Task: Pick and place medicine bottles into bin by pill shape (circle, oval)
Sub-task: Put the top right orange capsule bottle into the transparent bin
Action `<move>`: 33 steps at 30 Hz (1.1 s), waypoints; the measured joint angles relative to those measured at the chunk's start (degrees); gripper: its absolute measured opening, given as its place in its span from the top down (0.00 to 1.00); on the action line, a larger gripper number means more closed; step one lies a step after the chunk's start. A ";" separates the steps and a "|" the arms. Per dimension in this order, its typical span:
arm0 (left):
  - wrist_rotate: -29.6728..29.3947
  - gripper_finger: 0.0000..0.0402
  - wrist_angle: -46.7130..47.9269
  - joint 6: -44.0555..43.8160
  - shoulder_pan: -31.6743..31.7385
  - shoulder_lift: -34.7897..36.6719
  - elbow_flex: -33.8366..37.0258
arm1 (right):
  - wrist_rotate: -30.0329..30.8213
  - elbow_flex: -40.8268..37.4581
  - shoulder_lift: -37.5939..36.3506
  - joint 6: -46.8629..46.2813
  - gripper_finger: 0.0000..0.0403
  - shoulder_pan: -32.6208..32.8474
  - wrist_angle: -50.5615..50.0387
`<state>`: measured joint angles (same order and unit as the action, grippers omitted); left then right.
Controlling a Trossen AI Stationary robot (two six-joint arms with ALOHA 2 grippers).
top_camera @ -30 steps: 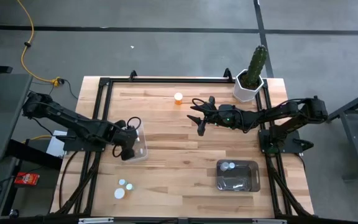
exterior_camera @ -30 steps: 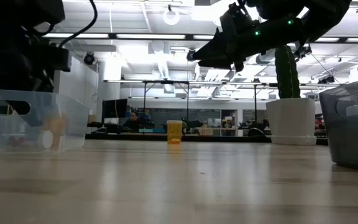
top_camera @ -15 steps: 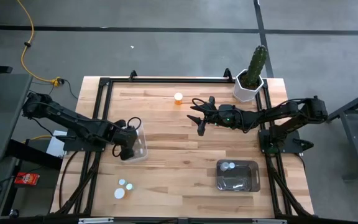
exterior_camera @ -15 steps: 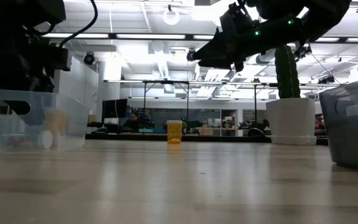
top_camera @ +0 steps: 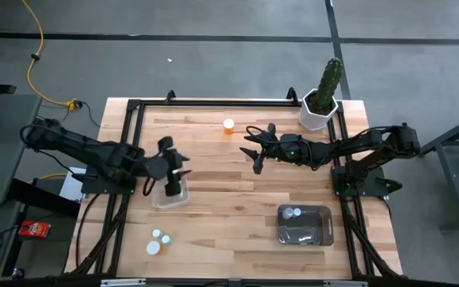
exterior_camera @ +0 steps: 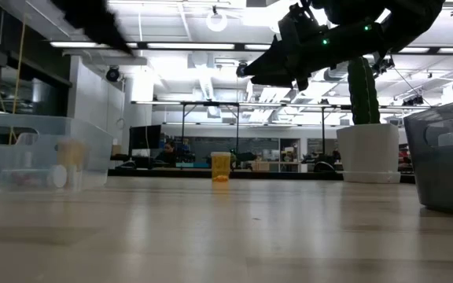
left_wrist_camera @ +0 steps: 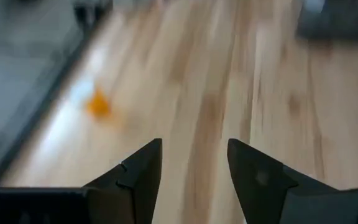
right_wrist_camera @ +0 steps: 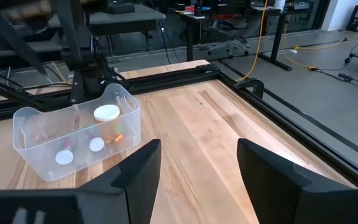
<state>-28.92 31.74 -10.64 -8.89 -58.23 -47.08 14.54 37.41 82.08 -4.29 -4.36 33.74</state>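
Observation:
My left gripper (top_camera: 178, 164) (left_wrist_camera: 194, 168) is open and empty, raised above the clear bin (top_camera: 171, 192), which holds several white-capped bottles (right_wrist_camera: 106, 112). My right gripper (top_camera: 253, 151) (right_wrist_camera: 197, 168) is open and empty, held high over the table's middle; it also shows in the low view (exterior_camera: 266, 67). An orange bottle (top_camera: 229, 125) (exterior_camera: 221, 167) stands upright on its base near the far edge and shows blurred in the left wrist view (left_wrist_camera: 98, 104). A few white-capped bottles (top_camera: 158, 239) stand near the front left. The dark bin (top_camera: 304, 226) holds two white-capped bottles (top_camera: 292, 213).
A white pot with a green cactus (top_camera: 319, 108) (exterior_camera: 366, 149) stands at the far right corner. A black frame (top_camera: 213, 101) runs along the table's edges. Bare wood lies between the two bins and in front of the orange bottle.
My left gripper has risen out of the clear bin and swung toward the table's far edge and middle; it is still moving, as the left wrist view is blurred. The bottles in the clear bin stay where they were. My right arm has kept still.

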 joint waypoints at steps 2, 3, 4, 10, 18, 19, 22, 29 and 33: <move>1.14 0.57 -8.87 5.78 1.93 0.30 1.62 | -0.02 0.00 0.00 0.00 0.49 0.00 0.00; 2.62 0.57 -13.32 7.92 3.15 0.30 2.84 | -0.02 0.00 0.00 0.00 0.49 0.00 -0.01; 4.37 0.57 -17.55 9.76 4.61 0.32 4.29 | -0.02 0.00 0.01 0.00 0.49 0.00 0.00; 15.93 0.57 -42.82 12.19 14.22 0.36 17.18 | -0.04 0.00 0.02 -0.70 0.49 0.00 -0.02; 24.10 0.57 -65.72 8.28 20.66 0.47 30.11 | -0.06 0.00 0.02 -0.79 0.49 -0.02 0.00; 24.38 0.57 -65.51 8.31 20.66 0.87 30.28 | -0.06 0.00 0.02 -0.81 0.49 -0.11 0.00; 24.40 0.57 -65.41 9.33 20.48 1.24 30.28 | -0.06 0.00 0.02 -0.81 0.49 -0.11 0.02; 23.81 0.57 -63.84 9.79 20.44 1.21 30.28 | -0.08 0.00 0.02 -0.81 0.49 -0.11 0.02; 23.70 0.57 -63.69 9.79 20.44 1.21 30.28 | -0.08 0.00 0.02 -0.81 0.49 -0.11 0.02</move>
<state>-5.21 -31.94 -0.84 11.55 -57.01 -16.80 14.46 37.41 82.11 -5.10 -4.47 33.76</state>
